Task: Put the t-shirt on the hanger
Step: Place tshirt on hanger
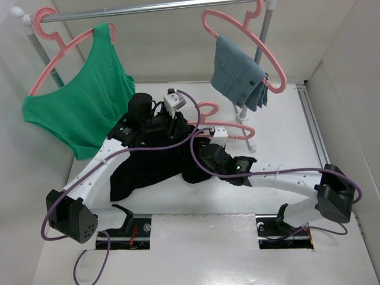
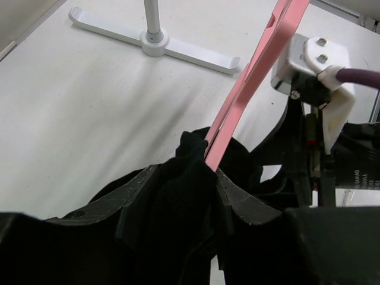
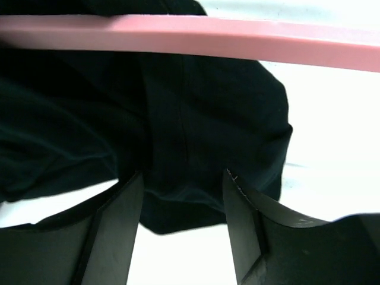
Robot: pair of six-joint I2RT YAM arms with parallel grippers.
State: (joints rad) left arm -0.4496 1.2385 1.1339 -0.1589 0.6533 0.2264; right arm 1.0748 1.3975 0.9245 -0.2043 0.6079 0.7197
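Left fingers [image 2: 139, 205] pinch t-shirt [image 2: 184, 199] beside hanger [image 2: 255, 77]; right fingers [image 3: 119, 237], half-open, perhaps straddle it.

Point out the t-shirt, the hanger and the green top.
t-shirt [image 1: 142, 172], top view, its bunched body.
hanger [image 3: 208, 41], right wrist view, its straight arm.
green top [image 1: 89, 101], top view, its chest.

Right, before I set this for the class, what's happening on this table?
Two robot arms are working a black t-shirt onto a pink hanger on the table. The left gripper is closed on bunched shirt cloth where one hanger arm runs into it. The right gripper has cloth between its fingers near the hanger bar; whether it pinches is unclear. The shirt is not yet hung.
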